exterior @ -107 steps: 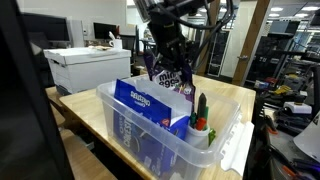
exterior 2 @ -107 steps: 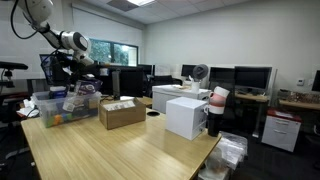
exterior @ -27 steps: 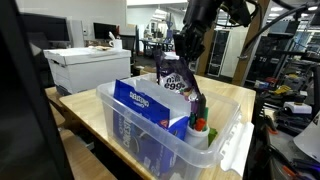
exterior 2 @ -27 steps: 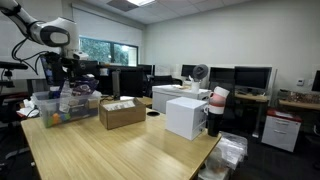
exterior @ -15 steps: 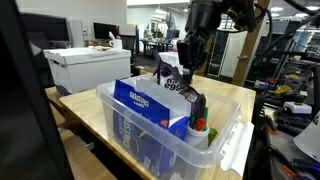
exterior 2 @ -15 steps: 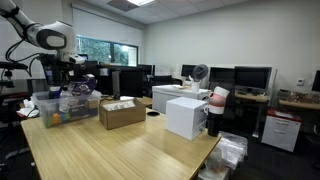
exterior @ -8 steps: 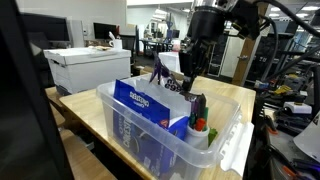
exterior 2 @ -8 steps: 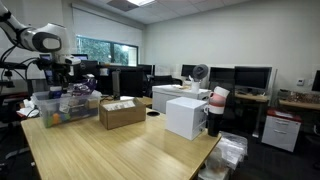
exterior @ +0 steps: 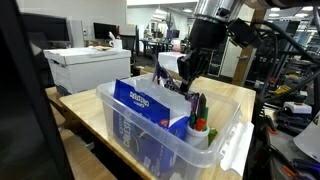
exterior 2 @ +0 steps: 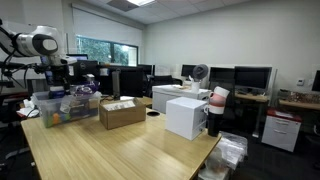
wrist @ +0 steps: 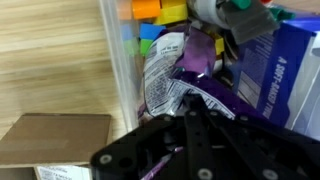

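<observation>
Gripper (exterior: 186, 82) above clear bin (exterior: 226, 135) on worktop (exterior: 88, 112), just over purple snack bag (wrist: 175, 75); it is closed.

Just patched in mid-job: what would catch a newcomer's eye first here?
The gripper hangs over a clear plastic bin on the wooden table, right above a crinkled purple snack bag. A big blue box fills much of the bin. In an exterior view, a cardboard box sits beside the bin.
</observation>
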Action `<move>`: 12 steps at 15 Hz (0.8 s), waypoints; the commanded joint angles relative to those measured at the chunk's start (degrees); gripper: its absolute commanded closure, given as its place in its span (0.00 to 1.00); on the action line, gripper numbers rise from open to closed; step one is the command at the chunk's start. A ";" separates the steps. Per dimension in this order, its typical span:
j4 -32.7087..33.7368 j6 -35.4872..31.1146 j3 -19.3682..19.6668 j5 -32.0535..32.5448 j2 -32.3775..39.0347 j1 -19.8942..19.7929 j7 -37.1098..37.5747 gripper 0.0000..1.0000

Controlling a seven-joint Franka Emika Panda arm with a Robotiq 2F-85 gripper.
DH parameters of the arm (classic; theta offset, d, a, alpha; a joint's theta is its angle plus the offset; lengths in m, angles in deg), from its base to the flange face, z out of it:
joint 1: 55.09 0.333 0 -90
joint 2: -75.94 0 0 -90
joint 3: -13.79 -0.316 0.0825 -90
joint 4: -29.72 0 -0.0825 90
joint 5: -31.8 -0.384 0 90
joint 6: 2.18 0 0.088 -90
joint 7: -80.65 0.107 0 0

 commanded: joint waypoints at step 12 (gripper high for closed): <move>2.03 -1.64 0.31 17.36 1.09 -4.31 16.94 0.98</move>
